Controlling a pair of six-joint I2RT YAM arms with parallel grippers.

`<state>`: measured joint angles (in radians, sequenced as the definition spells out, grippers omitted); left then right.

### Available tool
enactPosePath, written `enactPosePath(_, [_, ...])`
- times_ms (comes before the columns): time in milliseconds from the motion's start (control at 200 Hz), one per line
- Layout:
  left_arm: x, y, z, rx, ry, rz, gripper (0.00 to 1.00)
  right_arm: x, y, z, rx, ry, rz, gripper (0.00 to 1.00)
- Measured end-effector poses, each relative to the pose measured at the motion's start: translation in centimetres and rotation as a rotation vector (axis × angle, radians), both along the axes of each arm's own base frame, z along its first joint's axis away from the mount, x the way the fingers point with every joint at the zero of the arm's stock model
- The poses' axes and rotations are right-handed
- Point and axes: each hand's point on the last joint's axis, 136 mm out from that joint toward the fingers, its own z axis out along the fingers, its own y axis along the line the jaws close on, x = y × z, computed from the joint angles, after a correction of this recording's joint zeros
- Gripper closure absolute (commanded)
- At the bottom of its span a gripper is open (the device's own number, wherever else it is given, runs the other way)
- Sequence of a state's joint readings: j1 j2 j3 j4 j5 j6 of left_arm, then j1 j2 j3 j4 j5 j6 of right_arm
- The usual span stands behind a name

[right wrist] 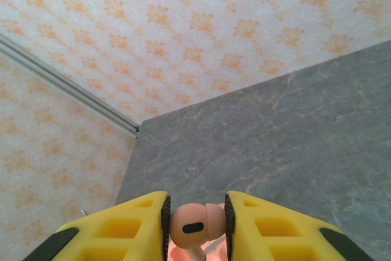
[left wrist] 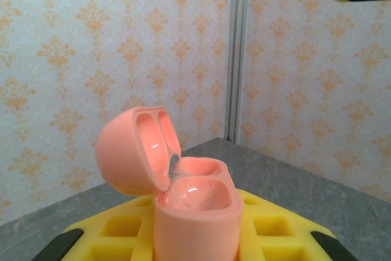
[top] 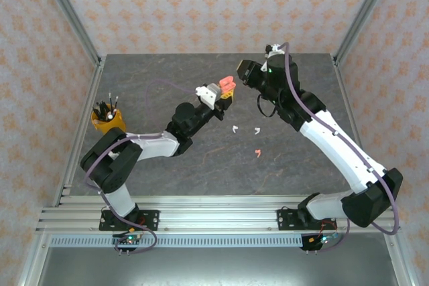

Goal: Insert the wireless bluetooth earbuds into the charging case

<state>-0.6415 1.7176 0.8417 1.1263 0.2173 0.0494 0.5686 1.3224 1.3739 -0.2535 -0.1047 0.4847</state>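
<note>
1. Salmon-pink earbud [right wrist: 195, 223] pinched between the yellow pads [right wrist: 122, 231] of the right gripper [right wrist: 195, 227], held clear above the table [right wrist: 293, 139].
2. Charging case [left wrist: 194, 212] clamped upright in the left gripper [left wrist: 195, 239], lid [left wrist: 131, 151] swung open.
3. From overhead, right gripper close beside the case, on its far right.
4. Left white earbud [top: 234, 128] and right white earbud [top: 257, 130] lying on the table below both grippers, apart from each other.
5. Loose pink earbud [top: 257, 153] lying nearer the arm bases, just beyond the white pair.

2 white earbuds [top: 234, 128] [top: 257, 130] and 2 pink earbuds [top: 257, 153] [right wrist: 194, 224] are counted, 4 in tot. 1 pink charging case [left wrist: 195, 212] is seen. 1 orange cup [top: 108, 122] w/ pens [top: 106, 106] is noted, pen no. unclear. 2 arms [top: 151, 144] [top: 335, 140] are counted.
</note>
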Motion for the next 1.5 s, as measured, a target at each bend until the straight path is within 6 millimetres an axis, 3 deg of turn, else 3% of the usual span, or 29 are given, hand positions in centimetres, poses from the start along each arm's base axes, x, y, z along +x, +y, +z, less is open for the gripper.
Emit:
enactPosePath(215, [1.6, -0.5, 1.4, -0.048, -0.015, 0.034, 1.00, 0.2, 0.8, 0.3, 0.035, -0.037, 0.033, 0.70])
enactPosePath(455, [2.1, -1.3, 3.3, -0.080, -0.045, 0.033, 1.00, 0.2, 1.5, 0.5, 0.059, -0.061, 0.063, 0.70])
enactPosePath(1051, [2.3, -2.0, 4.2, -0.112, -0.048, 0.032, 1.00, 1.3, 2.7, -1.7, 0.073, -0.050, 0.066, 0.70])
enactPosePath(1496, [2.5, -2.0, 4.3, -0.118, -0.047, 0.038, 1.00, 1.7, 2.4, -2.4, 0.073, -0.045, 0.035, 0.70])
